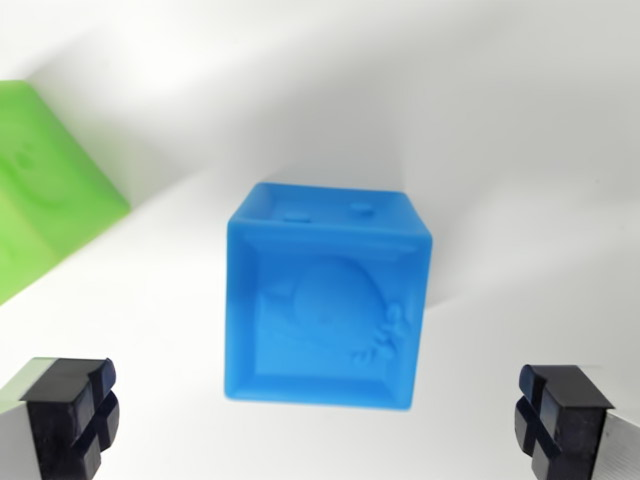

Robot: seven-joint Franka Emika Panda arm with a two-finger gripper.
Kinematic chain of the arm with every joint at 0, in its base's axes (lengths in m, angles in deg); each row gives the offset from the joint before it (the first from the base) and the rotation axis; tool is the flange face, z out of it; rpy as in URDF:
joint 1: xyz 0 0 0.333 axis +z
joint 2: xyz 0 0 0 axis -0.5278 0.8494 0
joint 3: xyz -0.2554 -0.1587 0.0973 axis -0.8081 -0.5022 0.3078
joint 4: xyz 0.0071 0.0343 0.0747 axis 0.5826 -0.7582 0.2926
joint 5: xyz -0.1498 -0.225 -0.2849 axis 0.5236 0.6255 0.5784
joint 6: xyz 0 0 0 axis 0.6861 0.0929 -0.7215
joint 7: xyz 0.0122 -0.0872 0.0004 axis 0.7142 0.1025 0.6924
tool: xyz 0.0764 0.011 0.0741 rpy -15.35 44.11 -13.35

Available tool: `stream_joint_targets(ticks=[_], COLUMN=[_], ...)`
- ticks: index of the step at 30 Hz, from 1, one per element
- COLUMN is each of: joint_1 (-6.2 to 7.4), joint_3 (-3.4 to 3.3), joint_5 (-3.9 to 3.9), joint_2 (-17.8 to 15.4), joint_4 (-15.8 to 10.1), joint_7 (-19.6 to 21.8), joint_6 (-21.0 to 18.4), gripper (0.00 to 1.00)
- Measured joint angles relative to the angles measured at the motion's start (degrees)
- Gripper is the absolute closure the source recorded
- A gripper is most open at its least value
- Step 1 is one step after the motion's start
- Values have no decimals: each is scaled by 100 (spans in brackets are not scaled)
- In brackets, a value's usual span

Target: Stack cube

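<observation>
The green cube [45,190] is cut off at the wrist view's left. The gripper [318,415] gapes wide, clear of the blue cube [325,295] between its fingers [70,410]

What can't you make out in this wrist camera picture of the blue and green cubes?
- Green cube: cut off by the wrist view's left edge.
- Blue cube: its underside is hidden from view.
- Gripper: only the fingertips show; the bottom edge cuts off the rest.

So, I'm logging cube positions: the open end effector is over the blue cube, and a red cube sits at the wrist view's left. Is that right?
Not quite: the cube at the wrist view's left is green, not red. The open end effector is indeed over the blue cube, as the wrist view shows.
</observation>
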Motion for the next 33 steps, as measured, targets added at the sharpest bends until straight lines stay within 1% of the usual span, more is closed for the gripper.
stream_joint_targets(ticks=[10,16,21,26,27,33], joint_1=[0,0,0,0,0,0], joint_3=[0,0,0,0,0,0], joint_5=[0,-1,-1,-2,-2,-2], joint_2=[514,759,913,989,994,995], joint_4=[94,160,200,229,231,233], joint_7=[0,0,0,0,0,0], joint_6=[431,608,722,766,770,774], gripper=[0,0,0,0,100,100])
